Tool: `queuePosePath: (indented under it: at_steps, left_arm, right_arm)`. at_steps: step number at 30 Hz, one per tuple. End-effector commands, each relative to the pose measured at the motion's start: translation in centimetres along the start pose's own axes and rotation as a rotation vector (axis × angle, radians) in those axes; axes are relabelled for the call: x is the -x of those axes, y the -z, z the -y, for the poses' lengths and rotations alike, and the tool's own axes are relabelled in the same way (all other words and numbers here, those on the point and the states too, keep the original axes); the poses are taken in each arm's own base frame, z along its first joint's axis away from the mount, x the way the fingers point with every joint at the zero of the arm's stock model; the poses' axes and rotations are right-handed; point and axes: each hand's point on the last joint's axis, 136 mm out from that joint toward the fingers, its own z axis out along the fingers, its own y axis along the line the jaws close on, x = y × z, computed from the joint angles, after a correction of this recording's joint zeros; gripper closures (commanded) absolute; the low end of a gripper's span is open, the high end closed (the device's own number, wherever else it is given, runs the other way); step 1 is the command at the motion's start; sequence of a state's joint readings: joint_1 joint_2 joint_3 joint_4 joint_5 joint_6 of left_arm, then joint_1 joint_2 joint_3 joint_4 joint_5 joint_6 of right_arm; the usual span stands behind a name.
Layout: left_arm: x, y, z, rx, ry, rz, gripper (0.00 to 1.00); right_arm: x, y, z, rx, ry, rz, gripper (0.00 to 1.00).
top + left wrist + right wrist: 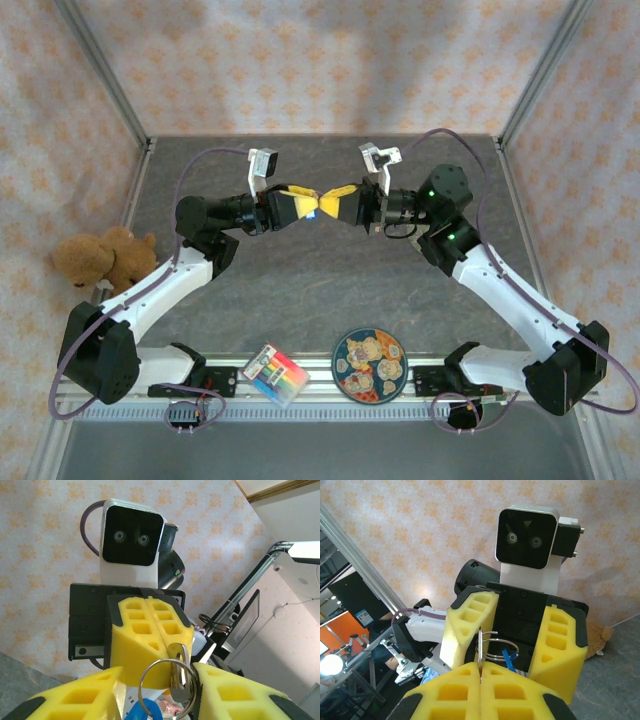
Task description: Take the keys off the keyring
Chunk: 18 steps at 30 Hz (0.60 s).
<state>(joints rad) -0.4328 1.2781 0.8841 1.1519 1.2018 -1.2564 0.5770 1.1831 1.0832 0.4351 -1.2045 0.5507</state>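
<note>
Both grippers meet nose to nose above the middle of the table, left gripper [305,202] facing right gripper [332,203]. My right gripper [481,666] is shut on the thin silvery key [479,642], seen edge-on. The keyring's metal loop [501,649] hangs from the key with its blue tag [508,658]. In the left wrist view the key [179,672], the loop [139,689] and the blue tag [144,712] sit between the fingers of my left gripper [157,676]. Those jaws stand apart; the right finger [235,690] is at the loop's edge and the left finger [75,695] is off it.
A brown teddy bear [105,258] lies at the left edge of the table. By the near rail between the arm bases sit a round patterned plate [368,364] and a small coloured box [275,372]. Metal frame posts stand at the back corners.
</note>
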Motion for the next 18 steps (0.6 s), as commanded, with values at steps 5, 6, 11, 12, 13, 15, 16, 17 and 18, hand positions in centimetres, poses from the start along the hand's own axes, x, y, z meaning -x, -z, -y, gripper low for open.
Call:
queuePosePath:
  at_steps: [5, 6, 11, 12, 13, 15, 16, 17, 18]
  left_arm:
    - [0.0, -0.4, 1.9, -0.048, -0.070, -0.033, 0.76]
    - [0.0, -0.4, 1.9, -0.048, -0.069, -0.033, 0.80]
    - [0.0, -0.4, 2.2, -0.051, -0.078, -0.032, 0.93]
    - [0.0, -0.4, 2.3, -0.050, -0.082, -0.031, 0.97]
    - [0.0, -0.3, 2.2, -0.044, -0.085, -0.030, 0.98]
    - [0.0, -0.2, 2.0, -0.018, -0.099, -0.028, 1.00]
    - [-0.2, -0.1, 1.7, 0.009, -0.111, -0.031, 1.00]
    - [-0.3, 0.0, 1.4, 0.040, -0.120, -0.035, 1.00]
    - [-0.5, 0.2, 1.0, 0.080, -0.136, -0.038, 1.00]
  right_arm:
    - [0.4, -0.2, -1.7, 0.054, 0.048, 0.000, 1.00]
    - [0.3, -0.3, -1.6, 0.053, 0.046, 0.000, 1.00]
    - [0.0, -0.2, -1.0, 0.021, 0.049, -0.006, 1.00]
    - [-0.1, -0.1, -0.8, 0.002, 0.056, -0.005, 1.00]
    - [-0.1, 0.1, -0.6, -0.024, 0.063, -0.003, 1.00]
    - [-0.3, 0.4, 0.3, -0.098, 0.073, -0.004, 1.00]
    - [-0.4, 0.7, 0.8, -0.142, 0.080, -0.004, 1.00]
    - [-0.4, 0.8, 1.3, -0.174, 0.079, -0.006, 1.00]
    - [-0.4, 1.0, 1.5, -0.198, 0.080, -0.004, 1.00]
